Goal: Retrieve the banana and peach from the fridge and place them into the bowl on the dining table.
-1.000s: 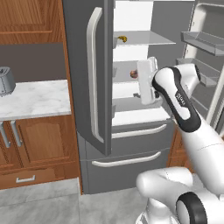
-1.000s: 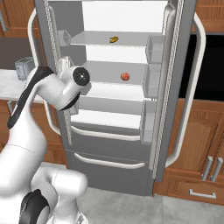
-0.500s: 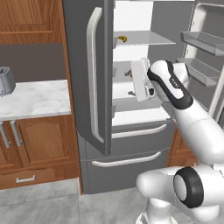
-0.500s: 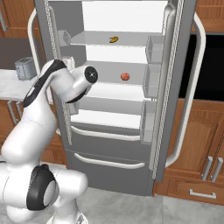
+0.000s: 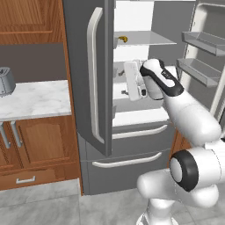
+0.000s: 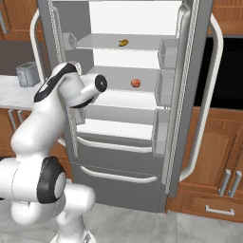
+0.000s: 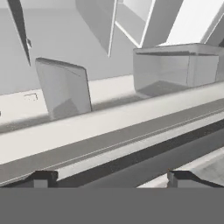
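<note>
Right base view shows the fridge (image 6: 142, 95) open, the peach (image 6: 135, 83) on its middle shelf and the banana (image 6: 123, 42) on the shelf above. Reaching in below the peach, the hand (image 7: 109, 177) is spread wide and empty. Next comes lifting toward the peach.

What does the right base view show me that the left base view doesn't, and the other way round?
From the right base view: the peach on the middle shelf of the fridge, the right door's long white handle, and a black panel beyond it.
From the left base view: the grey outer face of the left door and the low wooden drawer under the counter.
Shared by both: the banana on the upper shelf, the toaster, the two lower fridge drawers and the white arm.
</note>
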